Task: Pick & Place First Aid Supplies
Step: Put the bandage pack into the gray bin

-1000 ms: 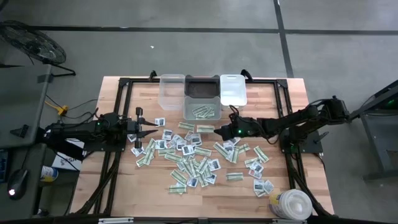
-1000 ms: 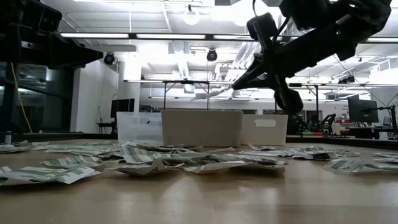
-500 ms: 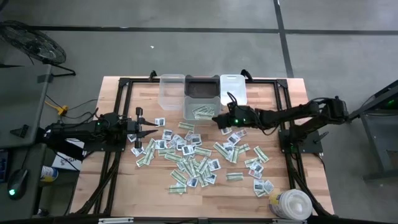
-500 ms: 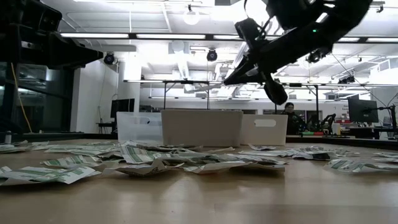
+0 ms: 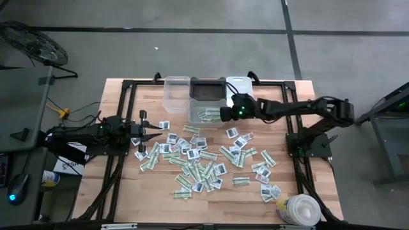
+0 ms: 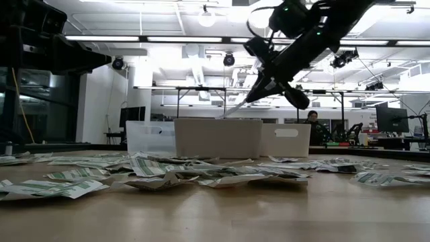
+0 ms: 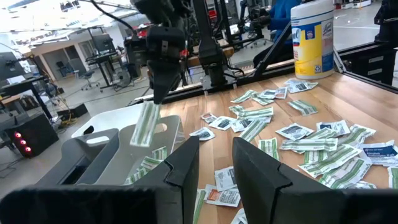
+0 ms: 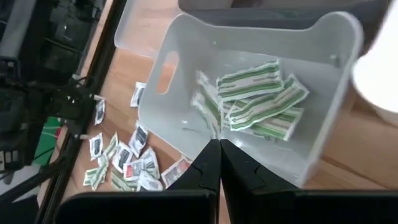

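I have the right claw (image 5: 223, 114) poised over the clear bin (image 5: 206, 111) at about twelve o'clock on the wooden surface (image 5: 128, 185), its fingers pinched on one green-and-white strip (image 7: 145, 124) that dangles above the opening. In the right wrist view the fingers (image 8: 206, 167) meet in a tight seam, though the strip itself is hidden there. The left claw (image 5: 155, 133) waits at nine o'clock, just beside the edge of the scatter, its two fingers (image 7: 185, 163) parted with nothing between them.

By my reckoning the job is in its early part. The clear bin holds a small heap of green strips (image 8: 256, 99), perhaps a dozen at most, while the loose packets (image 5: 198, 160) lie spread from the centre of the surface out toward five o'clock, dozens of them. The dark bin (image 5: 208, 90) and the white bin (image 5: 239, 92) behind the clear one show no packets that I can make out from above. So one kind has begun to be sorted and nearly everything is left.

The packets are thin, flat, sealed paper or foil, some slightly curled or overlapping, so I would expect them to slide and stick together when nipped. The narrow ones carry green bands on white; the squarish ones are white with dark print. The clear bin is smooth moulded plastic with rounded corners and a slot handle. A round white tub (image 5: 299, 209) stands at the five o'clock corner.
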You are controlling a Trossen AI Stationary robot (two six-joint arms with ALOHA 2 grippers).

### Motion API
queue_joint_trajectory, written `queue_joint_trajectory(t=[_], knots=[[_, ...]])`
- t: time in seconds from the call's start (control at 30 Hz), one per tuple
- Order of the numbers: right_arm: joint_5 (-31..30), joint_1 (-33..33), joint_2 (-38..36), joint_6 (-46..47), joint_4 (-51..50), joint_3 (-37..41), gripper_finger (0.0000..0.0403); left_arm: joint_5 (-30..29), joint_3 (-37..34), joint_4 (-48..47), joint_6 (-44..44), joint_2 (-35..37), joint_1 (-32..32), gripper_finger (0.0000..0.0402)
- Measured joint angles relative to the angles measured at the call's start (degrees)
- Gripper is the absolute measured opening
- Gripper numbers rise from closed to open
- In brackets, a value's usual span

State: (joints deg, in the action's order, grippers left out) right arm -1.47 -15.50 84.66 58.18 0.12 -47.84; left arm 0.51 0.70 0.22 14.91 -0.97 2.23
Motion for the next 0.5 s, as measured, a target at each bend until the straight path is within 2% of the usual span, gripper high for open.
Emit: queue_joint_trajectory(t=[0.23,0.5], knots=[[2.3,-0.6,6.5,-0.8,0.0,-4.3,0.0000,0.0,0.0,0.0,0.0,0.0,0.0,0.0096],[3.3,-0.6,9.2,-0.1,-0.3,-4.9,0.0000,0.0,0.0,0.0,0.0,0.0,0.0,0.0096]])
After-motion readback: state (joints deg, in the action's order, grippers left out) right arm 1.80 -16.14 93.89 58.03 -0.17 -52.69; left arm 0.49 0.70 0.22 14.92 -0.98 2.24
